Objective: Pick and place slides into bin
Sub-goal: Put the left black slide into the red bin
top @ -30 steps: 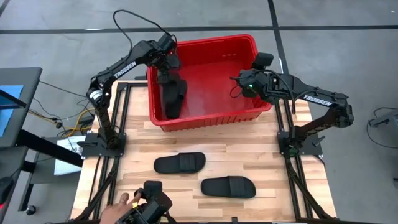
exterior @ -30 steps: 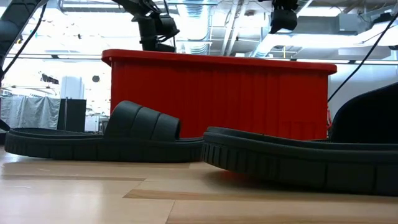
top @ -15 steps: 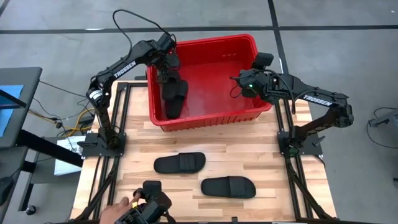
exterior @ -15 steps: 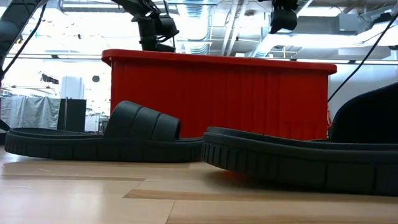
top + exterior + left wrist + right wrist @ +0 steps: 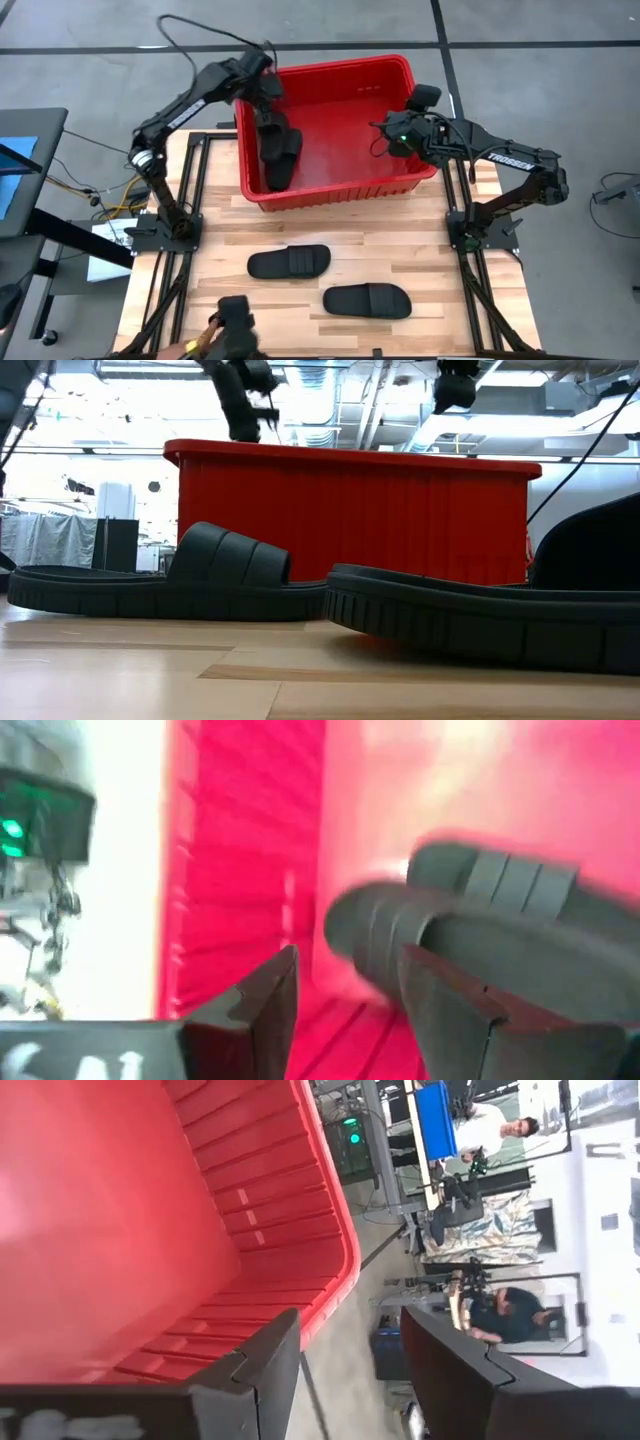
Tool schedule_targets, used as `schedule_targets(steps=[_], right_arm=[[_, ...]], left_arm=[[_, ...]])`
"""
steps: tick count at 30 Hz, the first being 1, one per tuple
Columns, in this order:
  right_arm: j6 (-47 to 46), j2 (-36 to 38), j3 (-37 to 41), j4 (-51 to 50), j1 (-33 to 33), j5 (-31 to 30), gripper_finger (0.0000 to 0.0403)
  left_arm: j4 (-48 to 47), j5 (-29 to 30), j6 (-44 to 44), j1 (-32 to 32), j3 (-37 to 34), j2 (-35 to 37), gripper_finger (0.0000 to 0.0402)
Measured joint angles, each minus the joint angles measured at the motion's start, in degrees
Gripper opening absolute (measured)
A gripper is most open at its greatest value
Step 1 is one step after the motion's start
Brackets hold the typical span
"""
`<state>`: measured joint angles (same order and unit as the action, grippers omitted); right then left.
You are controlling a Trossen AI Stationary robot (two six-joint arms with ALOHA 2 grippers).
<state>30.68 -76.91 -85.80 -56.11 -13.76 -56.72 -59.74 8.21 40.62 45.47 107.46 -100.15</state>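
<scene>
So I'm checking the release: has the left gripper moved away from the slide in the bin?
Yes. The left gripper has pulled back toward the bin's far-left corner, fingers open.

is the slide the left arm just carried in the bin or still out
In. The slide lies inside the red bin, and the left gripper is open, empty above it.

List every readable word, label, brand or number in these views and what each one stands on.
"TROSSEN": white lettering on the dark right arm's link, high view.
White lettering on the dark left arm's link, high view: too small and angled to read.
White marks on the left hand's body, left wrist view: blurred, unreadable.
None on the large red plastic bin or the black rubber slides.
</scene>
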Motion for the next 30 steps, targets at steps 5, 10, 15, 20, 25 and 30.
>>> schedule_targets(steps=[5,10,15,20,25,30], right_arm=[[-6.4,0.1,0.0,0.1,0.6,6.6,0.0163],[-14.5,0.4,0.0,1.8,2.0,18.9,0.0162],[-19.7,0.4,0.0,2.7,4.6,22.6,0.016],[-24.9,0.4,0.0,0.8,6.4,26.9,0.0152],[-33.2,0.4,0.0,-3.1,9.4,32.9,0.0139],[-40.8,0.4,0.0,-3.3,15.2,36.1,0.0128]], left_arm=[[4.8,-12.4,-9.2,0.2,0.0,9.2,0.0165],[8.0,-26.9,-19.5,0.3,0.0,18.8,0.0165],[8.6,-39.5,-25.9,-0.9,-0.3,26.1,0.0165],[14.9,-43.6,-32.8,-3.9,-7.6,34.2,0.0164],[24.4,-38.5,-40.3,-6.6,-21.2,43.8,0.0164],[33.2,-36.2,-47.4,-7.7,-34.2,53.9,0.0164]])
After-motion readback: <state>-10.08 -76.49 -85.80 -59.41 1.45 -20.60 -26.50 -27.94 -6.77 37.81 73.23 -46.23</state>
